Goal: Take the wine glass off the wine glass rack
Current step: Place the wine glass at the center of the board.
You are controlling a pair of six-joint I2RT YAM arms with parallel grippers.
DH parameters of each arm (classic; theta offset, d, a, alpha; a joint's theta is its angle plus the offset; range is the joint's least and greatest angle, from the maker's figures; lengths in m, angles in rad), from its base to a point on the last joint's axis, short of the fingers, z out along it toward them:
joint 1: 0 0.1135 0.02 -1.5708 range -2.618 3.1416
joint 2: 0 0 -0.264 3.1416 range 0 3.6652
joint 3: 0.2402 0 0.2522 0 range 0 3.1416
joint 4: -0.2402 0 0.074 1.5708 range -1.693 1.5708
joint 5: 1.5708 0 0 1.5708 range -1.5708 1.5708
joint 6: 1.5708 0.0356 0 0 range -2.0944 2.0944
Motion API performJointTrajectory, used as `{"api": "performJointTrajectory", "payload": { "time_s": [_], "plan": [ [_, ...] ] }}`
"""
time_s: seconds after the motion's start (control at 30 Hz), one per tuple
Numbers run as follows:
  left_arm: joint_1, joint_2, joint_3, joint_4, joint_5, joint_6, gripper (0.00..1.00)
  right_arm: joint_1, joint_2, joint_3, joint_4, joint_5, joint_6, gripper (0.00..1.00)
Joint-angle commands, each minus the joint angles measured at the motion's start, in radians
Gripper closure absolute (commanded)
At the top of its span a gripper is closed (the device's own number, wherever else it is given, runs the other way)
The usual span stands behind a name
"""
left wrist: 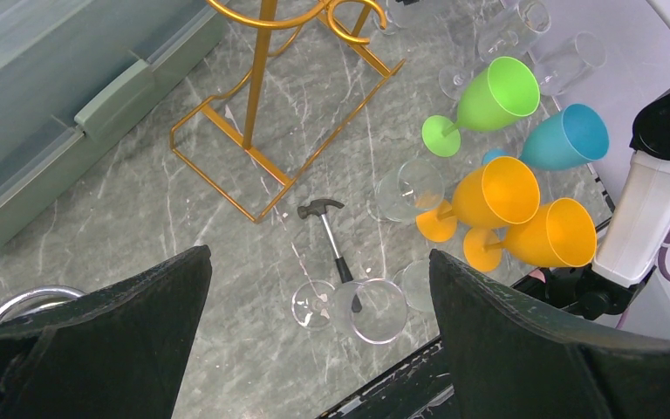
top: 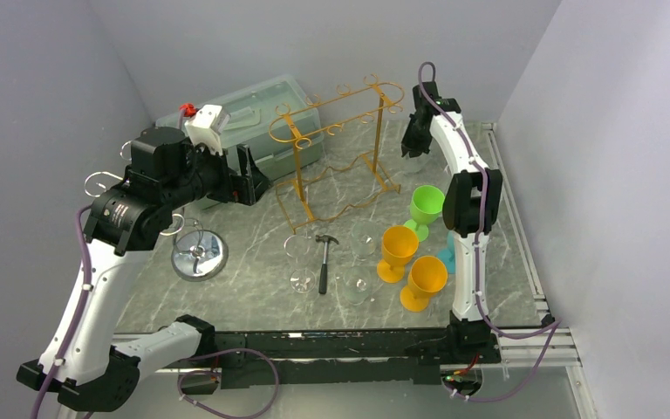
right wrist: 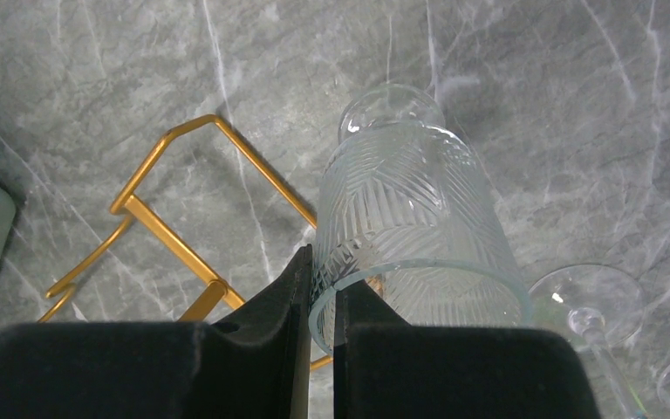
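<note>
Setting this down well calls for a slow, straight descent. The right gripper [right wrist: 321, 281] is clamped on the rim wall of the ribbed clear wine glass [right wrist: 410, 201], one finger inside and one outside. The glass hangs upright over the marble table [right wrist: 576, 105], just beside the foot of the gold rack [right wrist: 172, 244] and, as I judge it, free of the hooks. Whether its base touches the table I cannot tell. A rim pinch lets glass swing, so avoid the rack foot and the neighbouring stemmed glass [right wrist: 586, 304], releasing only once it stands. The left gripper [left wrist: 318, 257] hangs spread wide, holding nothing.
</note>
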Motion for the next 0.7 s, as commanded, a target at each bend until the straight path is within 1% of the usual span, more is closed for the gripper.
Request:
{"api": "performJointTrajectory", "payload": {
  "time_s": [0.0,0.07,0.33,0.43,0.67],
  "plan": [
    [-0.004,-0.011,-0.004,0.027,0.007,0.005,0.00,-0.009,0.002,0.060,0.002,0.010,-0.013,0.98],
    [-0.004,-0.011,0.000,0.026,0.004,0.005,0.00,-0.010,0.004,0.060,0.004,0.016,-0.012,0.95],
    [-0.004,-0.008,-0.003,0.029,-0.001,-0.003,0.00,-0.013,-0.001,0.078,0.027,0.009,-0.012,0.73],
    [-0.004,-0.008,-0.004,0.033,-0.005,-0.005,0.01,-0.013,-0.005,0.096,0.038,0.007,-0.009,0.66],
    [-0.004,-0.005,-0.001,0.037,-0.004,-0.014,0.01,-0.013,-0.008,0.129,0.051,0.009,-0.003,0.61]
  ]
}}
